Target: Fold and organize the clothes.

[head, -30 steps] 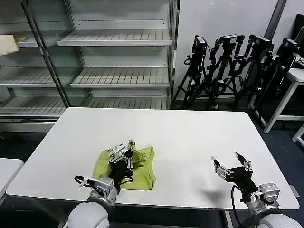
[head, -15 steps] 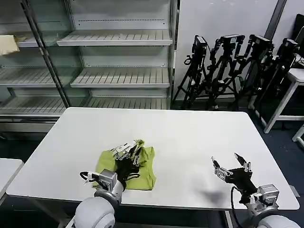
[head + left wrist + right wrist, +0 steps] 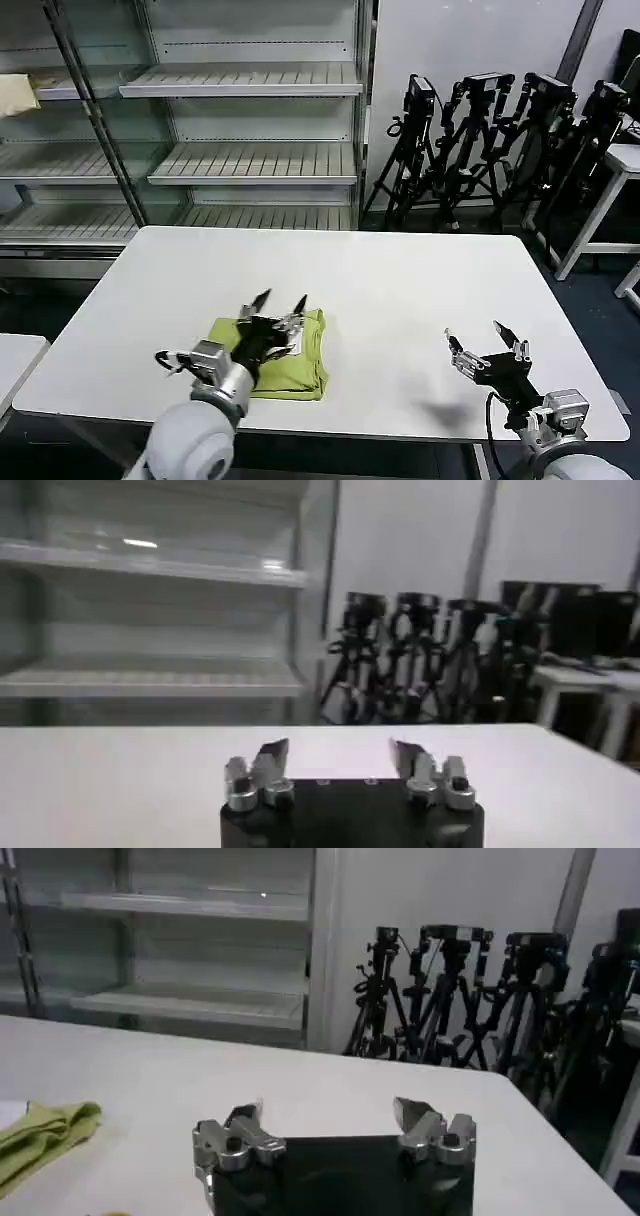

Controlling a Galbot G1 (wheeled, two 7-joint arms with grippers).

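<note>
Lower left of the head frame: the released left gripper (image 3: 281, 303) hovers directly over the folded lime yellow-green cotton T-shirt (image 3: 290, 358) on the white bench (image 3: 400, 280), far nearer than the released right gripper (image 3: 481, 337) at lower right.

I have bare bench (image 3: 400, 270) across the whole far half and the middle, so either arm can sweep there freely. The folded T-shirt (image 3: 300, 365) lies low near the left front edge, with my left pincer (image 3: 282, 300) spread wide high above it. My right pincer (image 3: 485, 335), also spread, hovers over bare surface near the right front, well apart from the shirt. Beyond the far edge stand glass shelves (image 3: 240, 160) and tripods (image 3: 480, 150).
</note>
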